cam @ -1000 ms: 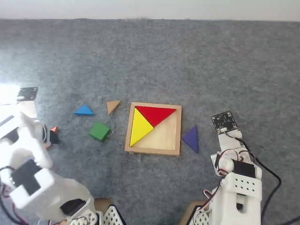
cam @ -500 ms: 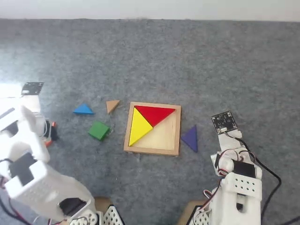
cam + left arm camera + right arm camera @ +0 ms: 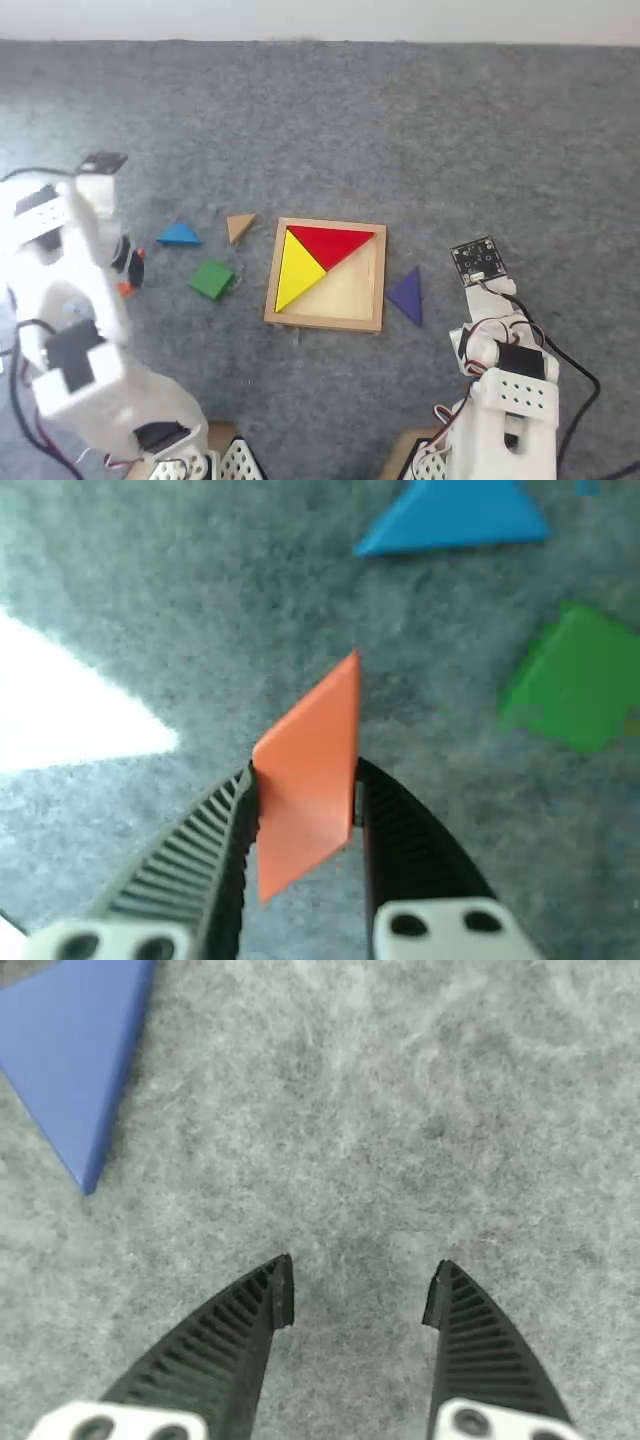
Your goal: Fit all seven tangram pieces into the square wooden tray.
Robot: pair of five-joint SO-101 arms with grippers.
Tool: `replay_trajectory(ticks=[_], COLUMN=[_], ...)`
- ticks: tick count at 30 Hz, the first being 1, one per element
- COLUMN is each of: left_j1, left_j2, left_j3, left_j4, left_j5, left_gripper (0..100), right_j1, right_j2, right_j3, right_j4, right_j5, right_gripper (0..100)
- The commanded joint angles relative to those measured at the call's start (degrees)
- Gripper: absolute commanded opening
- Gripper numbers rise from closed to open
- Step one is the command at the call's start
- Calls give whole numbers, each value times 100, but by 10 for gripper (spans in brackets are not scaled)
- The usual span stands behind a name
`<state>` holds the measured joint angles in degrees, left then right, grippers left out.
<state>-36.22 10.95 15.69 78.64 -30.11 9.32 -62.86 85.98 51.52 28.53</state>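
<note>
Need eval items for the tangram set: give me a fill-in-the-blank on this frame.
The flat wooden piece clamped in the left end effector is ___.
The square wooden tray holds a red wooden triangle and a ___ one.
The right end effector is ___, above the grey felt mat.
Missing: orange; yellow; open.

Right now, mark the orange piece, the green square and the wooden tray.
orange piece (image 3: 305, 770): left wrist view, middle of its flat face.
green square (image 3: 212, 279): high view, centre of its top.
wooden tray (image 3: 352, 296): high view, bare floor inside the rim.
</note>
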Motion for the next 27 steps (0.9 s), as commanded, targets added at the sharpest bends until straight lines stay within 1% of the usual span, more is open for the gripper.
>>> replay_trajectory(ticks=[1, 4, 7, 9, 12, 15, 19, 23, 25, 27], left_j1=[967, 1987, 3138, 3877, 4695, 5231, 5714, 6004, 6075, 6084], left_j2=[-1204, -1512, -1477, -1380, -1196, -967, -607, -149, 132, 387], left_j3=[-198, -198, -207, -207, -207, -215, -259, -409, -602, -866], left_j4=[633, 914, 914, 809, 519, 176, -325, -765, -818, -809], left_j5=[624, 1477, 2391, 2892, 3516, 4105, 4659, 5143, 5415, 5512], left_gripper=[12, 13, 13, 13, 13, 13, 13, 13, 13, 13], right_j1=[-48, -48, -48, -48, -48, -48, -48, -48, -48, -48], right_j2=[-4, -4, -4, -4, -4, -4, -4, -4, -4, -4], right_j3=[-26, -26, -26, -26, -26, -26, -26, -26, -18, -18], right_j4=[-84, -84, -84, -84, -84, -84, -84, -84, -84, -84], right_j5=[35, 35, 35, 35, 35, 35, 35, 35, 44, 53], right_gripper=[216, 216, 216, 216, 216, 216, 216, 216, 216, 216])
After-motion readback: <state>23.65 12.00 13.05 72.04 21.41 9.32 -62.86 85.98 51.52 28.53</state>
